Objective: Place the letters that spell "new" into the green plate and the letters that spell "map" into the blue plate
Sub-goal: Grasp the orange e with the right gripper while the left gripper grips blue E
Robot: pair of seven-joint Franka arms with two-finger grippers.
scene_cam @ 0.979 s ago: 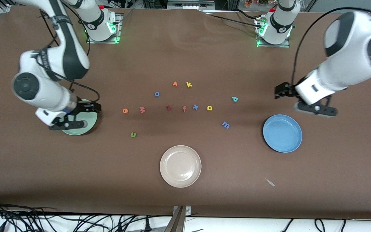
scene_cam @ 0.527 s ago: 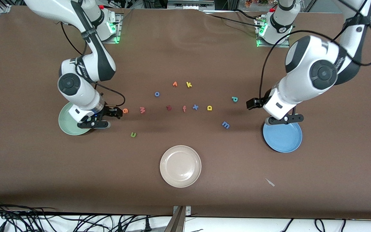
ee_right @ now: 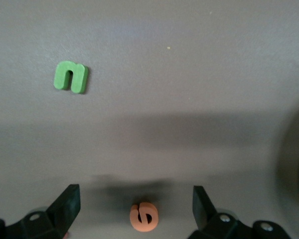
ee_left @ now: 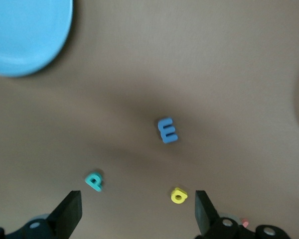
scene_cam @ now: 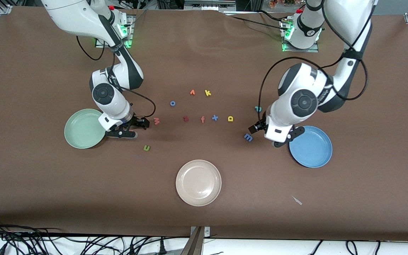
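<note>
The green n [scene_cam: 146, 148] [ee_right: 70, 77] and salmon w [scene_cam: 156, 121] lie near the green plate [scene_cam: 80, 129]. In the front view the orange e is hidden under my right hand. It shows on the table [ee_right: 144, 216] between the open fingers of my right gripper [scene_cam: 122, 134] [ee_right: 134, 194], untouched. The blue m [scene_cam: 248, 137] [ee_left: 167, 130], yellow a [scene_cam: 230, 118] [ee_left: 178, 195] and teal p [scene_cam: 258, 109] [ee_left: 94, 181] lie toward the blue plate [scene_cam: 312, 147] [ee_left: 25, 35]. My left gripper [scene_cam: 287, 138] [ee_left: 137, 199] hangs open and empty at that plate's rim.
A beige plate [scene_cam: 198, 182] sits nearest the front camera, mid-table. Spare letters lie in the middle: blue o [scene_cam: 172, 103], an orange letter [scene_cam: 192, 92], yellow k [scene_cam: 207, 93], dark red z [scene_cam: 185, 118], salmon f [scene_cam: 202, 119], blue x [scene_cam: 215, 118]. A small scrap [scene_cam: 297, 200] lies near the front edge.
Both arms swung in toward the table's middle. The right gripper left the green plate and now covers the e. The left gripper crossed the blue plate's rim toward the m. No letter moved.
</note>
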